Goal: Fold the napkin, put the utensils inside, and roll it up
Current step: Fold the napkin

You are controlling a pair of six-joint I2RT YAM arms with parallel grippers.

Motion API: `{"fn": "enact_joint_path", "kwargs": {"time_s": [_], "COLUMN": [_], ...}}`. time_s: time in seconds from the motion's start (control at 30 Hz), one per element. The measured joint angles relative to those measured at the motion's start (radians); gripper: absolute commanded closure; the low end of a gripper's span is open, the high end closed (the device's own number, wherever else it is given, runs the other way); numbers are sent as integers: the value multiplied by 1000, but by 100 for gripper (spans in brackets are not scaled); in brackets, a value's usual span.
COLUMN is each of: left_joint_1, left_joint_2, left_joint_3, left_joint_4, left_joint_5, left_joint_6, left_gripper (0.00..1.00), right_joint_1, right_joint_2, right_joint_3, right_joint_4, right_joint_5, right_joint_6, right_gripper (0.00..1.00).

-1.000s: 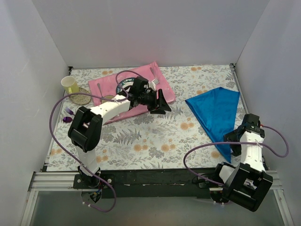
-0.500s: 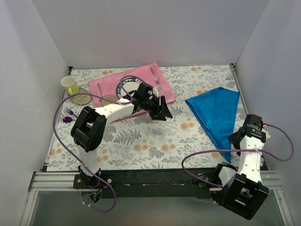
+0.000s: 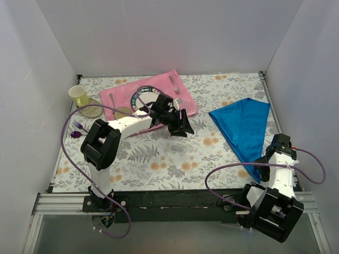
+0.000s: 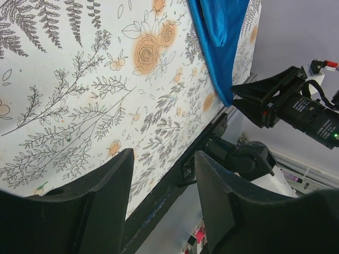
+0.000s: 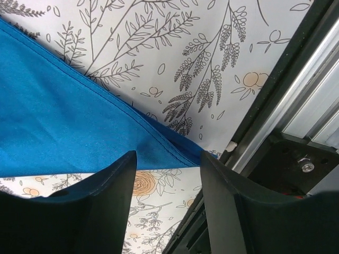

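Observation:
The blue napkin (image 3: pixel 241 126) lies folded in a triangle on the right of the table, its near tip pointing at the front edge. My right gripper (image 3: pixel 263 159) hovers low over that tip, open; in the right wrist view the napkin's corner (image 5: pixel 193 153) lies just ahead of the gripper (image 5: pixel 167 206), between the fingertips. My left gripper (image 3: pixel 183 125) hangs open and empty over the table's middle, by the pink mat's near corner. The gold-bowled spoon (image 3: pixel 121 111) rests on the mat. The left wrist view catches the napkin (image 4: pixel 220 32) and the right gripper (image 4: pixel 265 98).
A pink mat (image 3: pixel 119 94) at the back left carries a plate (image 3: pixel 139 100) and a silver fork (image 3: pixel 174 84). A yellow cup (image 3: pixel 78 95) on a coaster and purple plastic cutlery (image 3: pixel 77 129) sit at the far left. White walls enclose three sides; a black rail (image 3: pixel 175 198) runs along the front.
My right gripper has dropped toward the napkin's near tip and its jaws have narrowed somewhat. The left gripper lowered slightly, then held still.

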Motion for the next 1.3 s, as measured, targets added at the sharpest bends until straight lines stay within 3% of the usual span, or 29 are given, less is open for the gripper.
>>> {"fn": "enact_joint_path", "kwargs": {"time_s": [0.33, 0.87, 1.0, 1.2, 1.3], "left_joint_1": [4, 42, 42, 42, 45], "left_joint_2": [0, -8, -11, -17, -17], "left_joint_3": [-2, -29, -45, -82, -91], "left_joint_4": [48, 136, 178, 243, 271], "left_joint_5": [39, 96, 96, 95, 96], "left_joint_6": [14, -23, -49, -97, -112], "left_gripper": [51, 51, 51, 51, 51], "right_joint_1": [0, 0, 0, 11, 16], "right_joint_2": [93, 157, 223, 269, 269], "right_joint_3": [20, 20, 23, 39, 39], "right_joint_4": [-72, -41, -11, 29, 42], "right_joint_5": [30, -3, -20, -56, -69], "right_joint_6": [21, 12, -28, -79, -97], "right_gripper": [26, 32, 43, 83, 92]}}
